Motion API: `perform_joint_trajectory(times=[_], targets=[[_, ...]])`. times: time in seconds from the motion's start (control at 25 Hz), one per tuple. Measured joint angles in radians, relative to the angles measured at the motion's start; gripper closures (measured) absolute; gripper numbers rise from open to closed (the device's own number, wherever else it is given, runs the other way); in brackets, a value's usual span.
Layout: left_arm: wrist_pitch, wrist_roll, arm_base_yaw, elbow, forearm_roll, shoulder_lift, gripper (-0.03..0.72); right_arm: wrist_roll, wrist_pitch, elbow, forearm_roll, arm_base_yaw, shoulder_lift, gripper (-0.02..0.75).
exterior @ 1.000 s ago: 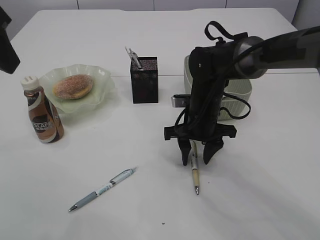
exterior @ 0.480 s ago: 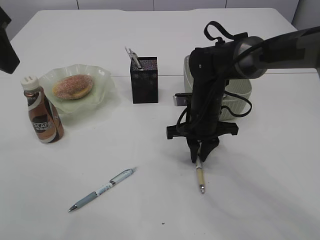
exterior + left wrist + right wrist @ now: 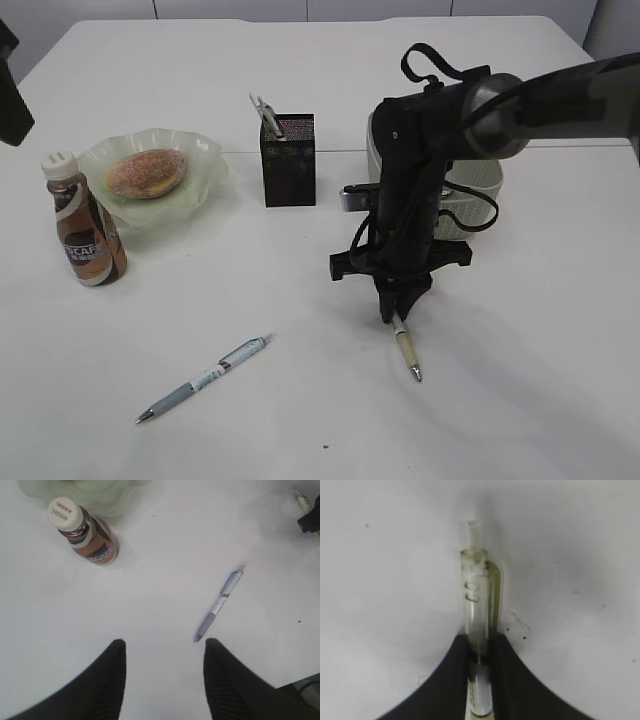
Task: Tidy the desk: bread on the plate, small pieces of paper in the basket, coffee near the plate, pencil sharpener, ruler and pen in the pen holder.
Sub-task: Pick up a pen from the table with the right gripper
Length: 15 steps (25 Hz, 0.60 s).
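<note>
- Blue pen [image 3: 205,379] lies flat on the tabletop [image 3: 520,400], lower left of the exterior frame, tip toward the lower left. Nothing touches it.
- Left hand [image 3: 162,677]: fingers apart, gripping nothing, hovering above bare tabletop; the blue pen's tip sits just beyond the gap, at mid-frame in the left wrist view.
- Beige pen [image 3: 406,347] sits right of centre, tip pointing to the lower right, upper end between the fingers of the right hand [image 3: 392,310].
- Right hand: fingers pressed together on the beige pen's barrel. The right wrist view shows both pads tight against the clear barrel, with the clip end sticking out past them. Cannot tell whether the pen is off the tabletop or resting on it.
- Coffee [image 3: 84,222] stands upright at the left edge, white cap on, just in front of the plate [image 3: 205,160].
- Plate, left of centre, holds the bread [image 3: 146,172] in its middle.
- Pen holder [image 3: 288,160] stands upright at centre, well apart from the plate. A clear-whitish ruler [image 3: 268,115] sticks out of its top left corner, tilted left.
- Basket [image 3: 480,185] sits right of the pen holder, mostly hidden behind the right arm; contents not visible.
- Left arm shows only as a dark block at the upper left edge of the exterior frame.
</note>
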Motion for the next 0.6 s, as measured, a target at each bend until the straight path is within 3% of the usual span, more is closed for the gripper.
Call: perform_joint_trajectory(times=[0.32, 0.6], targets=[[0.000, 0.000, 0.000, 0.000, 0.002, 0.000, 0.318, -0.012, -0.092, 0.011, -0.065, 0.066, -0.080, 0.673], [0.000, 0.000, 0.000, 0.000, 0.002, 0.000, 0.318, -0.048, -0.108, 0.020, -0.105, 0.070, -0.163, 0.674]])
